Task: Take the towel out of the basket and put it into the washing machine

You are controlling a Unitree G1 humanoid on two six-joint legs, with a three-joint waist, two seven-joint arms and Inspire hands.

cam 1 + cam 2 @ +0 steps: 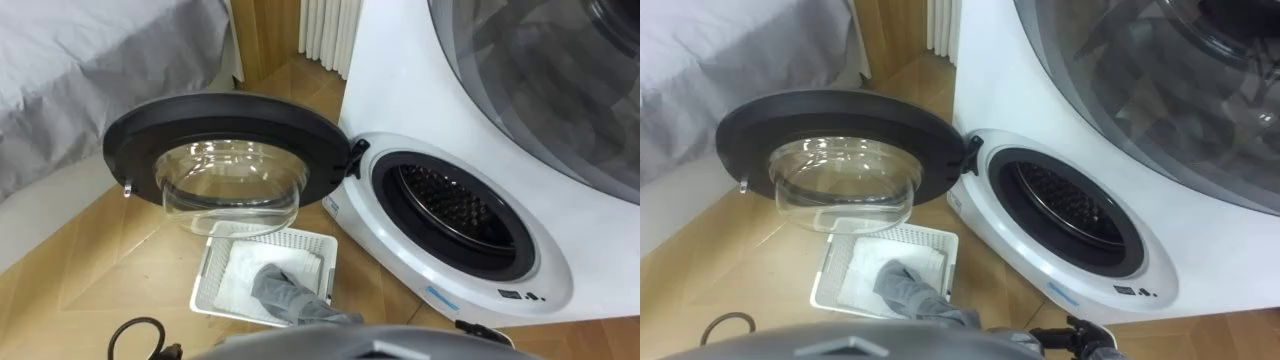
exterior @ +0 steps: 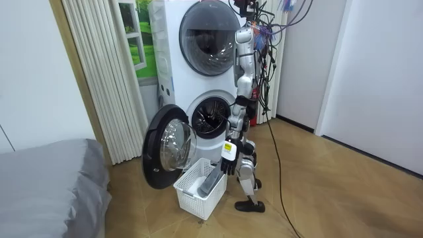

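Grey and soft-looking, the towel point(image 1: 287, 293) is lying partly in a white plastic basket point(image 1: 268, 233) on the wooden floor in the left eye view. One end is resting on the basket's bottom, and the rest is running up over the near rim towards the robot's chest. Just beside the basket the white washing machine point(image 1: 400, 90) is standing with its round door point(image 1: 225, 120) swung wide open and its dark drum opening point(image 1: 455, 208) facing out. In the room view, where I am watching from, the robot is standing upright just beside the basket and facing the open door. Its left hand point(image 2: 229, 165) is off to the left, not holding the towel's upper end, which is resting over the basket's near rim. In the right eye view the right hand point(image 1: 1072, 341) is showing as a dark shape at the bottom edge, near the machine's base, and I cannot tell whether it is spread or closed. The towel is looking light, limp and unbreakable, so I am expecting it to sag and trail once lifted. Bunching the cloth into the palm, nearer the middle, should be keeping the loose end from snagging on the basket rim or the door.
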